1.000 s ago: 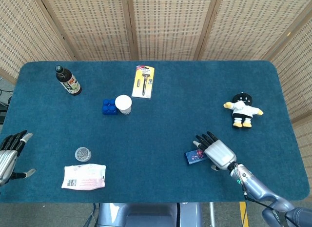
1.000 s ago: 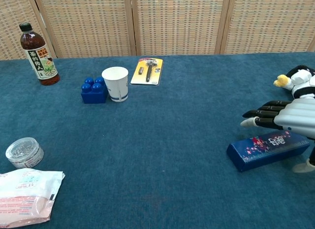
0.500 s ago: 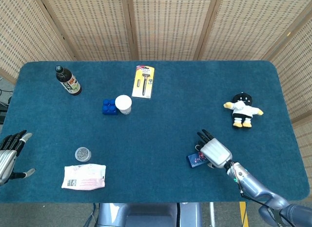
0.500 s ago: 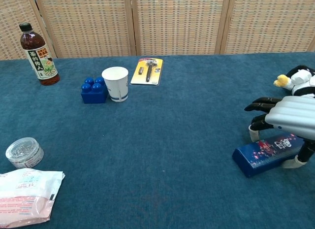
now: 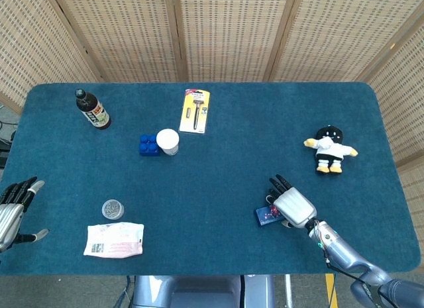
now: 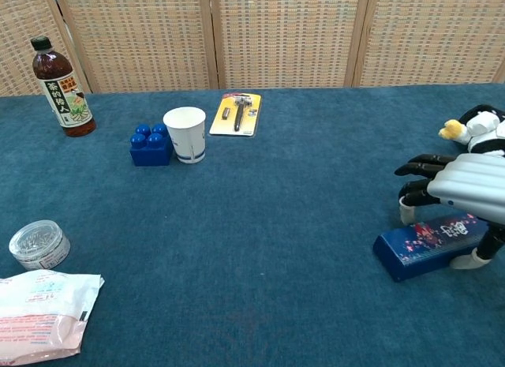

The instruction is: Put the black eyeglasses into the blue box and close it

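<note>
The blue box [image 6: 426,245], long and printed with small flowers, lies closed near the table's front right; in the head view the blue box [image 5: 267,216] peeks out from under my hand. My right hand [image 6: 465,189] sits over it, fingers curled down behind its far side and thumb at its near right end, holding it; the same right hand [image 5: 291,207] shows from above. My left hand [image 5: 13,212] hovers at the table's left edge with fingers spread and nothing in it. No black eyeglasses show in either view.
A plush penguin [image 5: 329,149] lies at the right. A razor pack [image 5: 195,110], paper cup [image 5: 167,141], blue block [image 5: 148,145] and bottle [image 5: 93,110] stand further back. A round tin [image 5: 112,208] and white packet [image 5: 114,240] lie front left.
My right hand's fingers, stretched flat over the box a second ago, have curled down around it. The box has shifted slightly. The left hand has not moved.
</note>
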You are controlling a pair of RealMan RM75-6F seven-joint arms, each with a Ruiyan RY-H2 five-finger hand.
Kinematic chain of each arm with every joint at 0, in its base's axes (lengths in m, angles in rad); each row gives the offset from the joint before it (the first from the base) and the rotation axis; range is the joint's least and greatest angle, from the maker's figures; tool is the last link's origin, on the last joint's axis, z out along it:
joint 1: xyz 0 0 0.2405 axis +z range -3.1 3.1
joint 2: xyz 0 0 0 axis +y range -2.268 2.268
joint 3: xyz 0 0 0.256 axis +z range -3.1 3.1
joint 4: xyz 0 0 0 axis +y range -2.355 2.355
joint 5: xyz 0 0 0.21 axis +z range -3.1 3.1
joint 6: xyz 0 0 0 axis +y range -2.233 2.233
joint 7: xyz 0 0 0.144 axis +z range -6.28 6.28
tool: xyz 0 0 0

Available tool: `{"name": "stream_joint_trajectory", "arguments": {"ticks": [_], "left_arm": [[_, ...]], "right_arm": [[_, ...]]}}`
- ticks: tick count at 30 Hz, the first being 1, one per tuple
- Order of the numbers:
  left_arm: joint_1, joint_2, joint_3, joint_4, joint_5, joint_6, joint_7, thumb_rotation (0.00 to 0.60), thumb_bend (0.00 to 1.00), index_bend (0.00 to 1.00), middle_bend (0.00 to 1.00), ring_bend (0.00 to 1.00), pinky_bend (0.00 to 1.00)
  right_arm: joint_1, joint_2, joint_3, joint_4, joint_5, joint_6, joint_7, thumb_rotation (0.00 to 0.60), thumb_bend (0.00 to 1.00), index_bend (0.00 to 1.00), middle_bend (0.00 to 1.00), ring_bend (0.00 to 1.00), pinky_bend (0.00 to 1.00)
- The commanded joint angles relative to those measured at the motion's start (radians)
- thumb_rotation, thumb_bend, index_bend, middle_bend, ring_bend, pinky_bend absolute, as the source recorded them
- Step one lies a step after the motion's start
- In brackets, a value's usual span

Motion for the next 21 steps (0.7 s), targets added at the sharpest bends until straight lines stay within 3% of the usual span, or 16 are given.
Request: {"name": "stream_joint_trajectory", "arguments": {"ticks": [1, 10, 15, 21], "left_arm": [[0.0, 0.0, 0.0, -0.001, 0.0, 0.0, 0.0, 0.6, 0.0, 0.0, 0.0, 0.0, 0.0], [0.011, 0.013, 0.004, -0.006, 0.023, 0.027, -0.027, 0.6, 0.0, 0.0, 0.0, 0.0, 0.0], [0.03, 0.023, 0.003, 0.0, 0.044, 0.073, -0.058, 0.6, 0.0, 0.0, 0.0, 0.0, 0.0], [0.052, 0.013, -0.002, 0.01, 0.065, 0.131, -0.05, 0.6, 0.0, 0.0, 0.0, 0.0, 0.0]], "right_arm": [[0.008, 0.033, -0.012, -0.04, 0.021, -0.045, 0.019, 0.6, 0.01, 0.0, 0.0, 0.0, 0.0], [-0.025, 0.185, -0.006, -0.24, 0.053, 0.008, 0.0, 0.6, 0.0, 0.0, 0.0, 0.0, 0.0], [-0.116, 0.298, -0.013, -0.345, 0.047, 0.167, 0.053, 0.6, 0.0, 0.0, 0.0, 0.0, 0.0], [-0.249, 0.345, -0.032, -0.324, 0.053, 0.355, 0.187, 0.6, 0.0, 0.0, 0.0, 0.0, 0.0]]}}
